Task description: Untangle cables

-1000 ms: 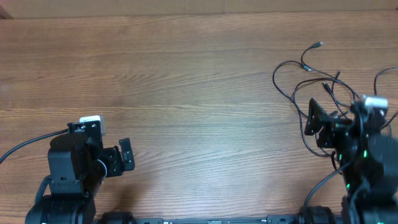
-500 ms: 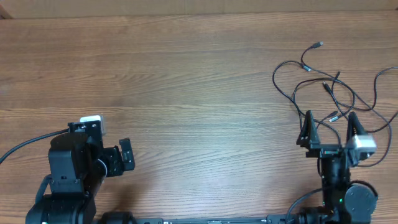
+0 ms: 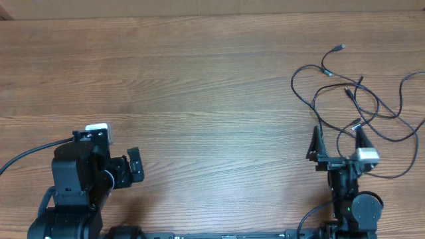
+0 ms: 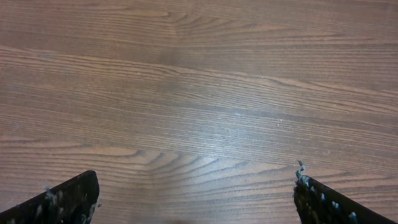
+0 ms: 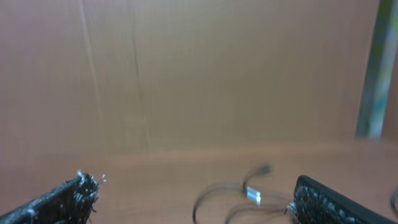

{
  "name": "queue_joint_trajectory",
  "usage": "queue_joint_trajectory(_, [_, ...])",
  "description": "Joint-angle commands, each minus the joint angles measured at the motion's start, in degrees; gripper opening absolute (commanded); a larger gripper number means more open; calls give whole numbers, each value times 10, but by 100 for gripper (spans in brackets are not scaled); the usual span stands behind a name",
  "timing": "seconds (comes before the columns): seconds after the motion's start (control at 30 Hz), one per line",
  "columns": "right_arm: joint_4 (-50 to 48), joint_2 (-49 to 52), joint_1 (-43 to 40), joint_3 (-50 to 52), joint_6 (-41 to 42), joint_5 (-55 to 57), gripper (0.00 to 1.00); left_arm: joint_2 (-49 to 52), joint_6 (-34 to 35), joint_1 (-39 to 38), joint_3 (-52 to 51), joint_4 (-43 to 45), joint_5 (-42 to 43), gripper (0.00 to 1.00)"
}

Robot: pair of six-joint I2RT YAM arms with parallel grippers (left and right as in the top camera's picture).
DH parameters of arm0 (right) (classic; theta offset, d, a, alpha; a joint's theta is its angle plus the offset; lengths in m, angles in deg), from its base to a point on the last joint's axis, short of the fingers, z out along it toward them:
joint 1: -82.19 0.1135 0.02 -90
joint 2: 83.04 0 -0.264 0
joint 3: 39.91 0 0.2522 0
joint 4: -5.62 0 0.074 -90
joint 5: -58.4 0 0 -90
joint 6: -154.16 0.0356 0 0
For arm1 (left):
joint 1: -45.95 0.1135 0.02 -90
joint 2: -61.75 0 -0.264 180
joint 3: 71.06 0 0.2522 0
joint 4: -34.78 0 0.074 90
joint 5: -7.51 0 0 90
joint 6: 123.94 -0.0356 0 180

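Note:
The cables (image 3: 345,89) are thin black cords in loose overlapping loops at the right of the table, with small plug ends, one silver-tipped at the far end. My right gripper (image 3: 338,143) is open and empty at the near edge of the loops, pointing toward the far side. In the right wrist view the cables (image 5: 249,193) show blurred ahead between the two open fingers (image 5: 199,205). My left gripper (image 3: 135,164) is open and empty at the table's near left, far from the cables. Its wrist view shows only bare wood between the fingers (image 4: 196,199).
The wooden table (image 3: 199,86) fills the overhead view. A thick black wire (image 3: 26,158) runs from the left arm off the left edge. A brown wall (image 5: 186,74) stands behind the table in the right wrist view.
The right arm has swung round and drawn back toward the near edge; its open gripper now points toward the far side at the cables. The left arm and the cables have not moved.

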Motion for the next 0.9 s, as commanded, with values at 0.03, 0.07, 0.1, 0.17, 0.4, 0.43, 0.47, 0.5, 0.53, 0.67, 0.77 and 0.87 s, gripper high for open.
queue_joint_trajectory(0.03, [87, -6, 3, 6, -12, -35, 100, -1, 4, 2, 0, 0, -7, 100])
queue_joint_trajectory(0.07, [83, -5, 3, 6, -11, -43, 100, -1, 4, 2, 0, 0, -7, 99])
queue_joint_trajectory(0.1, [83, -5, 3, 6, -11, -44, 100, -1, 4, 2, 0, 0, -7, 100])
queue_joint_trajectory(0.17, [81, -5, 3, 6, -10, -43, 100, -1, 4, 2, 0, 0, -7, 100])
queue_joint_trajectory(0.4, [81, -5, 3, 6, -10, -43, 100, -1, 4, 2, 0, 0, -7, 100])
queue_joint_trajectory(0.43, [81, -5, 3, 6, -10, -43, 100, -1, 4, 2, 0, 0, -7, 100])
queue_joint_trajectory(0.47, [81, -5, 3, 6, -10, -43, 100, -1, 4, 2, 0, 0, -7, 100])
queue_joint_trajectory(0.5, [81, -5, 3, 6, -10, -43, 100, -1, 4, 2, 0, 0, -7, 100])
queue_joint_trajectory(0.53, [81, -5, 3, 6, -10, -43, 100, -1, 4, 2, 0, 0, -7, 100])
queue_joint_trajectory(0.67, [81, -5, 3, 6, -10, -43, 100, -1, 4, 2, 0, 0, -7, 100])
queue_joint_trajectory(0.77, [81, -5, 3, 6, -10, -43, 100, -1, 4, 2, 0, 0, -7, 100])
queue_joint_trajectory(0.87, [81, -5, 3, 6, -10, -44, 100, -1, 4, 2, 0, 0, -7, 100])
